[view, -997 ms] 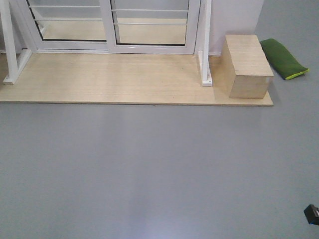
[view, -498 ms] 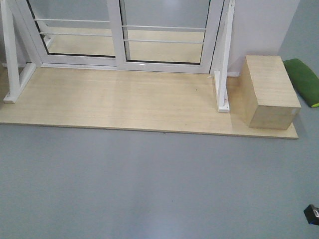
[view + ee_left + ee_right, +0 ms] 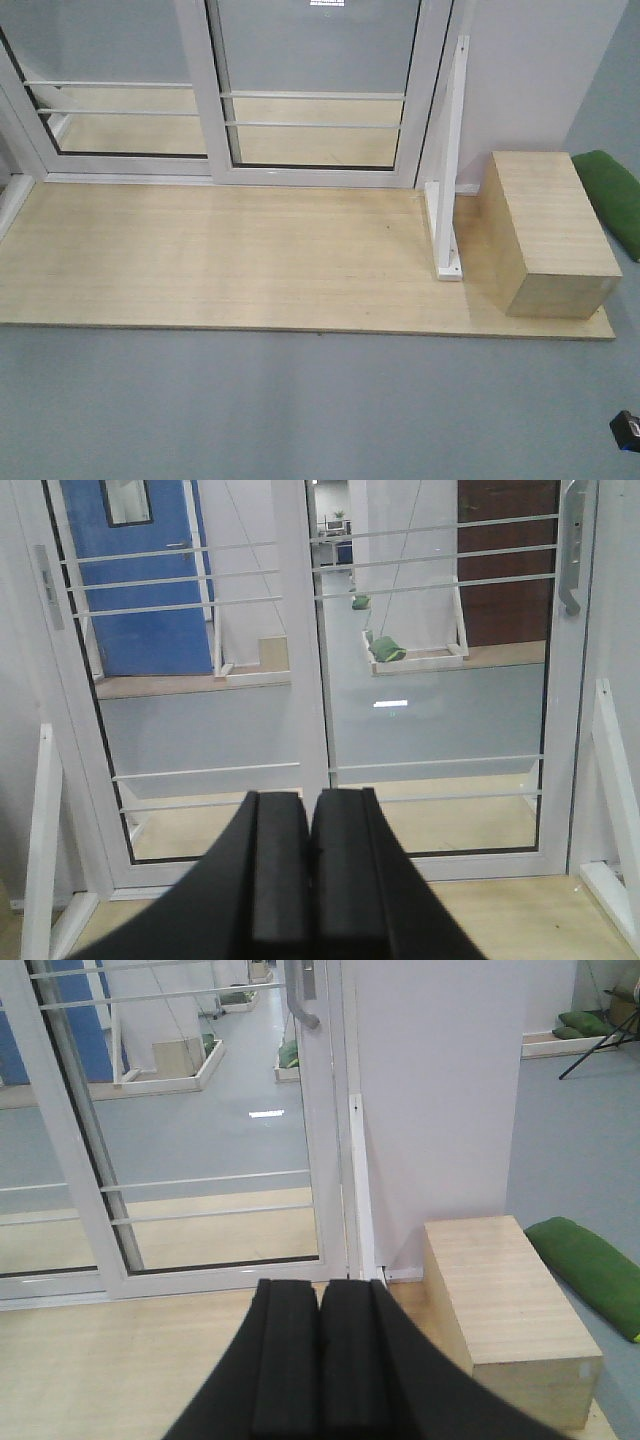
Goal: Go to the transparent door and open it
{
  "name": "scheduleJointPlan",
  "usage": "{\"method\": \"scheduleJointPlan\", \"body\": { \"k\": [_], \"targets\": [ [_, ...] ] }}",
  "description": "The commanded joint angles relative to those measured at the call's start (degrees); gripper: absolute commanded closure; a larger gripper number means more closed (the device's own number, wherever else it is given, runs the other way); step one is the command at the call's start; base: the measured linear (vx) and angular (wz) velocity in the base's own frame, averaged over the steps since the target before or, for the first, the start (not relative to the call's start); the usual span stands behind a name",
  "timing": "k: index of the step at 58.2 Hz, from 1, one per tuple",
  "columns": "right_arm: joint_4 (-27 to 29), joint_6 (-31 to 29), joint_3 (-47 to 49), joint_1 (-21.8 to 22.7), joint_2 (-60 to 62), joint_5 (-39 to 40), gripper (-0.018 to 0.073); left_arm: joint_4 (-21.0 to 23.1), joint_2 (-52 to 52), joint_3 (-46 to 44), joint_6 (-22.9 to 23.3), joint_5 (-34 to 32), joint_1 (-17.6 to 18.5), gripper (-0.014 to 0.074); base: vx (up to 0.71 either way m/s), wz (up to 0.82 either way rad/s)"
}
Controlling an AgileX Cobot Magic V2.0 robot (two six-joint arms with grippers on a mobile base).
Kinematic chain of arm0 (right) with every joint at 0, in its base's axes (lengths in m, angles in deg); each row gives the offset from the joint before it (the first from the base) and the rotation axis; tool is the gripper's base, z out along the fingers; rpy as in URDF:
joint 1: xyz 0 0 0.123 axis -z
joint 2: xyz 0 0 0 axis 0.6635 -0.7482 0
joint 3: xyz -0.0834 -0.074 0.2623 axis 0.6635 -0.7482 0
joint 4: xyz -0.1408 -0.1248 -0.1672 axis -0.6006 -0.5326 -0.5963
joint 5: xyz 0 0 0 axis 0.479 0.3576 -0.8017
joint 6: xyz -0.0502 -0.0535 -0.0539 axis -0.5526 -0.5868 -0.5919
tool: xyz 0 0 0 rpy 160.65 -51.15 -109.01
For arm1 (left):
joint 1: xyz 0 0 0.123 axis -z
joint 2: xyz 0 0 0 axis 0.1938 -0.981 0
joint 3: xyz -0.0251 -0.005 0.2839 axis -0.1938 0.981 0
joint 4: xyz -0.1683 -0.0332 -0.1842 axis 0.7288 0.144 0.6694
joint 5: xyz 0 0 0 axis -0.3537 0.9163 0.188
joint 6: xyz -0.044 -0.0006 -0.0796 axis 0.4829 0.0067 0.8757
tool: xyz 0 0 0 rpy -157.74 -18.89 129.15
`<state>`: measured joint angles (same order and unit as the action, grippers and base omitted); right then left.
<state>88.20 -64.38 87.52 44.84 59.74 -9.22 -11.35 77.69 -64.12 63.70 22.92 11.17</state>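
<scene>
Left wrist-mounted view: the left gripper (image 3: 310,805), made of two flat black fingers, is pointing forward with its fingers pressing flat together and nothing between them. Straight ahead and well apart from it, the tall transparent door (image 3: 430,680) of clear glass in a white metal frame is standing upright, crossed by thin white horizontal bars. Its curved silver-grey pull handle (image 3: 572,550) is sitting high on the right stile, above and to the right of the gripper. A similar white-framed glass panel (image 3: 190,680) is standing just to the left of the door. A blue door (image 3: 140,580) is showing through the glass.

In the right wrist-mounted view, the right gripper (image 3: 319,1290) is also holding its black fingers together, gripping nothing. The transparent door is standing ahead and to its left, with the pull handle near the top edge, well apart from the fingertips. A plain white wall panel (image 3: 430,1110) is rising to the right, with a light wooden box (image 3: 510,1320) near its foot and a green cushion (image 3: 590,1270) lying on the grey floor (image 3: 570,1140).

In the front-facing view, both glass panels are standing at the back of a pale wooden platform (image 3: 200,260), the transparent door on the right.
</scene>
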Motion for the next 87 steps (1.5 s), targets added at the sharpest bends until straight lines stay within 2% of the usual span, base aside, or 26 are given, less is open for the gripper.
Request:
{"method": "scheduleJointPlan", "body": {
  "k": [1,87],
  "targets": [
    [0.0,-0.5,-0.3,0.2,1.0,4.6,0.0565,0.5,0.8,0.8,0.5,-4.7,0.0,0.0603,0.47,-0.07],
    [0.0,-0.5,-0.3,0.2,1.0,4.7,0.0565,0.5,0.8,0.8,0.5,-4.7,0.0,0.0603,0.41,-0.01]
  ]
}}
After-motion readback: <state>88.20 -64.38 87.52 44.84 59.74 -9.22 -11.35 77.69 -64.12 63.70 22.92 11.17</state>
